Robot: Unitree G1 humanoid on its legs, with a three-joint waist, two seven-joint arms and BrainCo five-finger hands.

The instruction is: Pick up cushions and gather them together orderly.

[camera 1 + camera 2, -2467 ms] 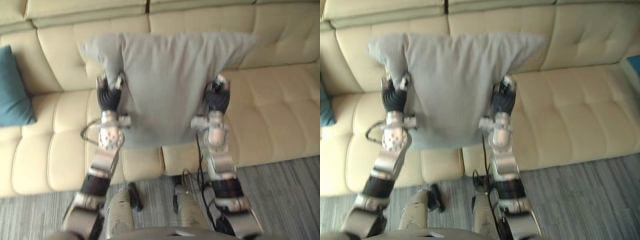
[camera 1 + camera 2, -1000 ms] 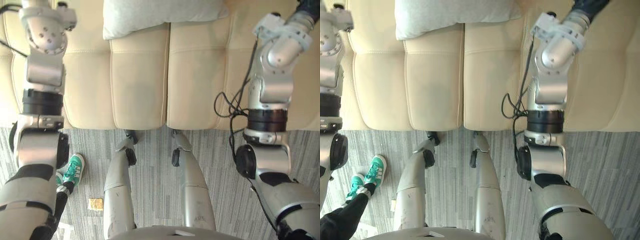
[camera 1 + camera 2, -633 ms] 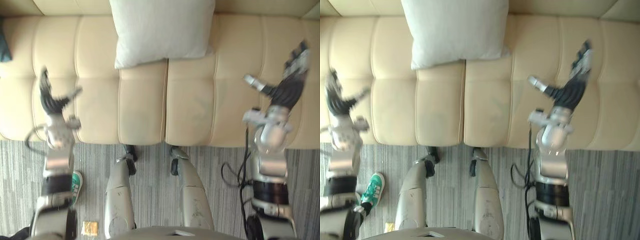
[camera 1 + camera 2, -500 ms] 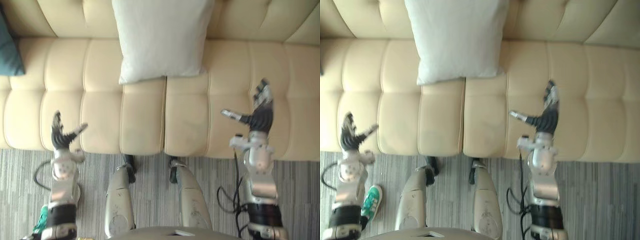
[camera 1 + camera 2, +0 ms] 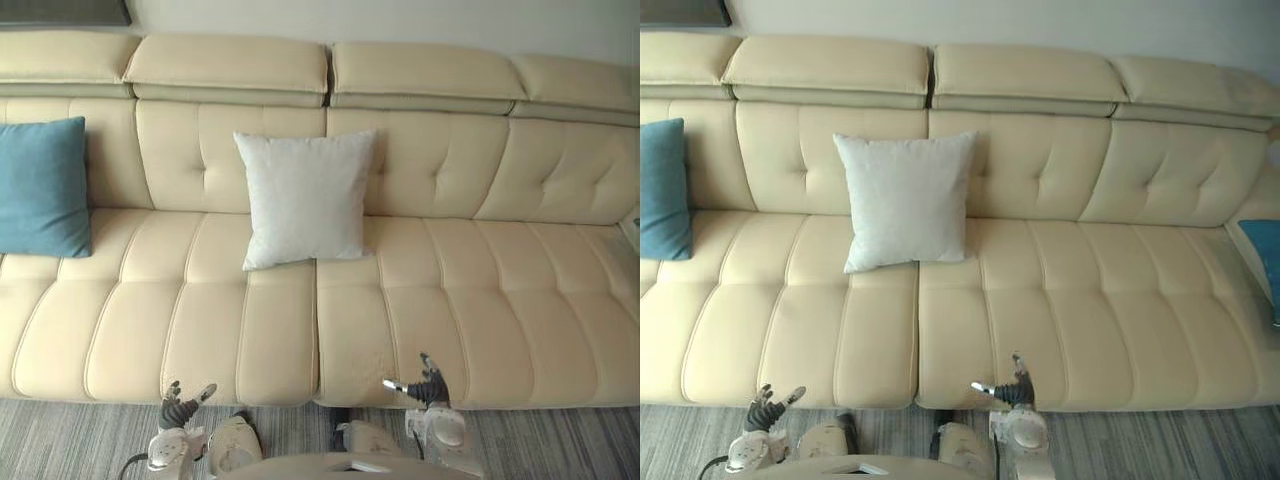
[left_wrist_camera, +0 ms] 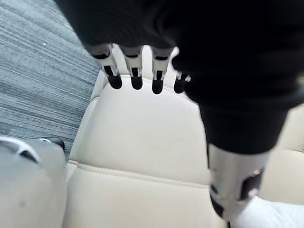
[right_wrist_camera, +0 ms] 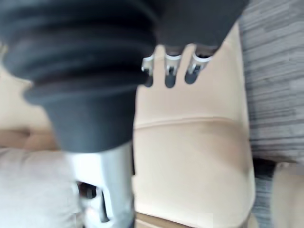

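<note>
A light grey cushion (image 5: 305, 198) leans upright against the back of the cream sofa (image 5: 430, 300), near its middle, with nothing touching it. A teal cushion (image 5: 40, 185) stands at the sofa's left end. Part of another teal cushion (image 5: 1266, 252) lies at the far right end. My left hand (image 5: 180, 408) and right hand (image 5: 428, 384) hang low in front of the sofa's front edge, both open and empty. In the left wrist view the fingers (image 6: 135, 78) point straight over the seat; the right hand's fingers (image 7: 168, 71) do the same.
Grey striped carpet (image 5: 560, 445) runs along the sofa's front. Wide bare seat lies between the grey cushion and each teal one. The sofa has raised headrests (image 5: 230, 65) along its back.
The grey cushion, held up by both hands 2.5 s ago, now rests against the sofa back. Both hands have let go and dropped low. The view has swung up to the whole sofa.
</note>
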